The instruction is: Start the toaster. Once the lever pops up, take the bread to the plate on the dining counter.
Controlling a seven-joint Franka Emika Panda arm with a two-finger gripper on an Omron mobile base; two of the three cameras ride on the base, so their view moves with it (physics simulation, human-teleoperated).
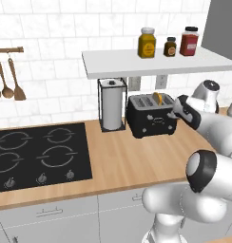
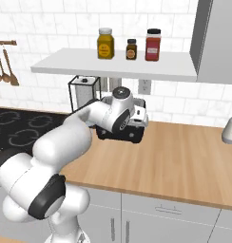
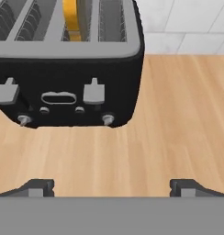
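Hand view: toaster (image 3: 63, 64) on counter (image 3: 178, 137), ahead of our hand (image 3: 111, 188), fingers spread, empty. Bread (image 3: 71, 18) sits in its slot. We should press the right lever (image 3: 93, 91) squarely downward.

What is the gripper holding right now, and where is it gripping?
Nothing. The gripper is open with bare counter between its fingertips, just short of the toaster; the bread sits in a slot.
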